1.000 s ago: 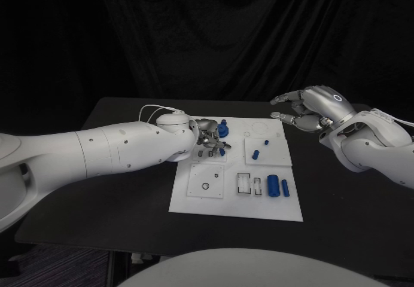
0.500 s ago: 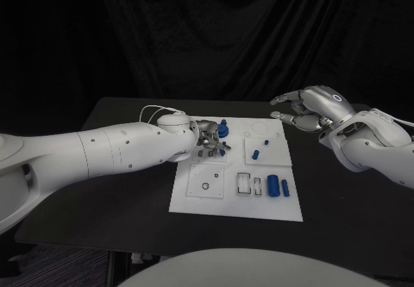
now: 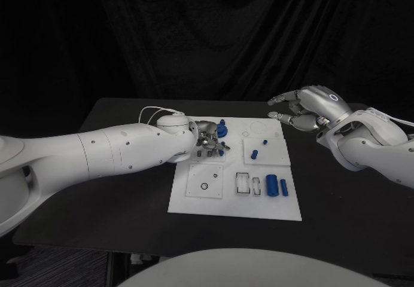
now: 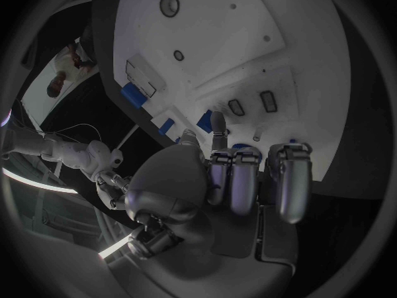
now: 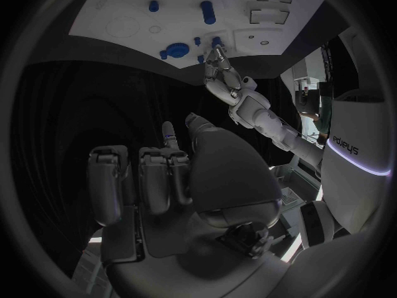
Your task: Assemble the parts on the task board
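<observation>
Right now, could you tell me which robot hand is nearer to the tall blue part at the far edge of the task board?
Left. The left robot hand sits right beside the tall blue part, over the task board. The right robot hand hovers off the board's far right corner.

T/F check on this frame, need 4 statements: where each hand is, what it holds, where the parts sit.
1. The left hand is over the task board. True.
2. The right hand grips a blue part. False: it holds nothing visible and hangs above the table off the board's far right corner, fingers curled.
3. Two blue parts lie side by side near the board's right edge. True.
4. The board sits on a white table. False: the table is black.
</observation>
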